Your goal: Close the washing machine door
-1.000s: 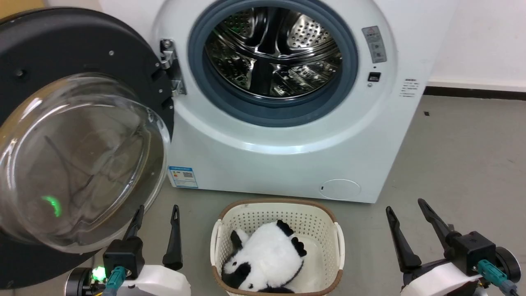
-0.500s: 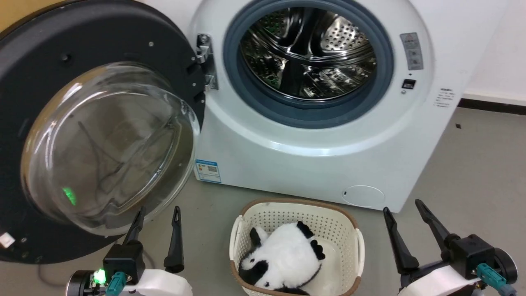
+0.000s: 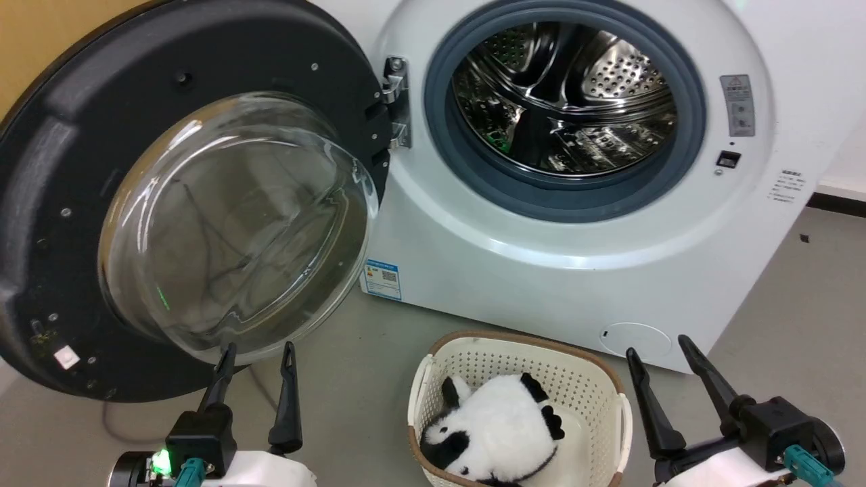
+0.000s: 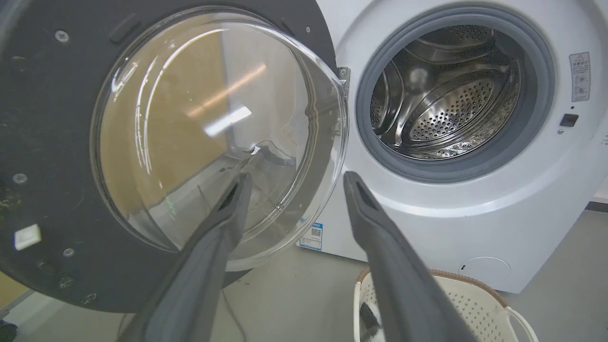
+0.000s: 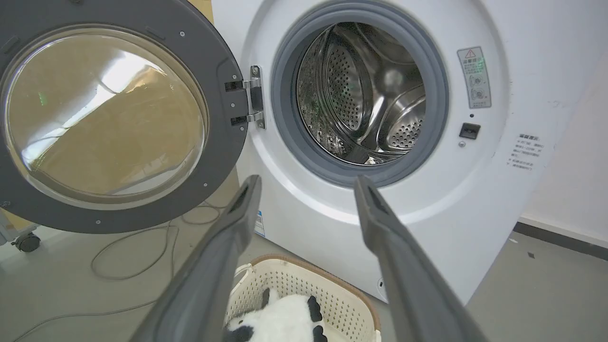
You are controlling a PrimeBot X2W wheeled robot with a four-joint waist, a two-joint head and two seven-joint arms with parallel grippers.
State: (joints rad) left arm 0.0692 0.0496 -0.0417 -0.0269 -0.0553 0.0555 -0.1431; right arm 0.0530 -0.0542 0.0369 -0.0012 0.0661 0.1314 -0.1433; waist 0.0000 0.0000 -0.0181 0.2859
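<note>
Black door: the washing machine door (image 3: 67, 135) is swung wide open, left of the washing machine (image 3: 541, 270), and hung on a metal hinge (image 3: 396, 101) beside the drum opening (image 3: 565, 101).
Glass: a clear bulging window (image 3: 237, 223) is set in the rim and faces the robot (probably smooth and slippery, so a poor place to push).
Handling: the door is judged rigid and fairly heavy, pivoting only about the hinge. A push is best applied on the black rim far from the hinge.
Left gripper: the left gripper (image 3: 259, 346) is held spread and empty just below the glass.
Right gripper: the right gripper (image 3: 657, 345) is likewise spread and empty, beside the basket (image 3: 494, 355).
</note>
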